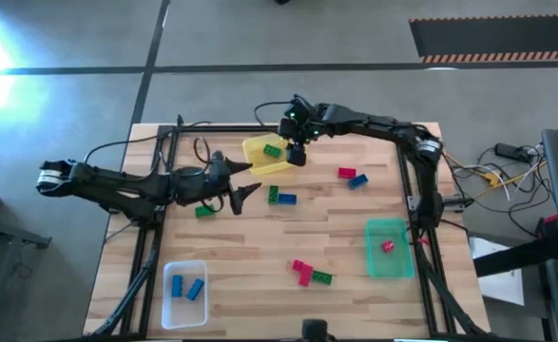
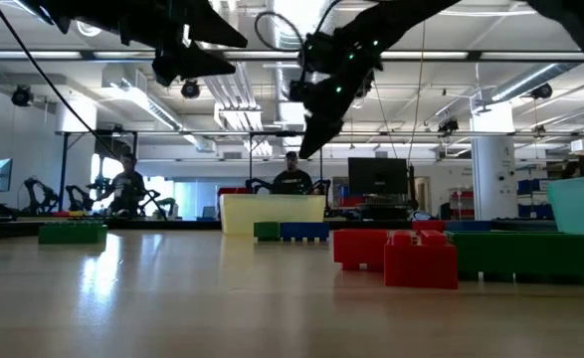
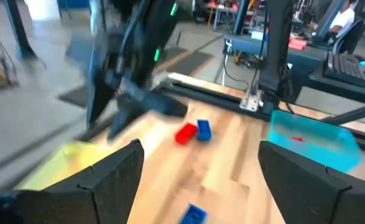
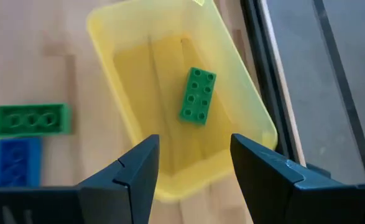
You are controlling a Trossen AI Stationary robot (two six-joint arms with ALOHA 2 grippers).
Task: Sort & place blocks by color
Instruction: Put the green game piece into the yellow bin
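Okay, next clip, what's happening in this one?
Two arms are sorting blocks into bins by color. The right gripper hovers over the yellow bin with open, empty jaws; a green block lies inside. The left gripper moves open near the table's middle, above the loose blocks. Two blue blocks are in the clear bin, a red one in the green bin. Several blocks remain on the table.
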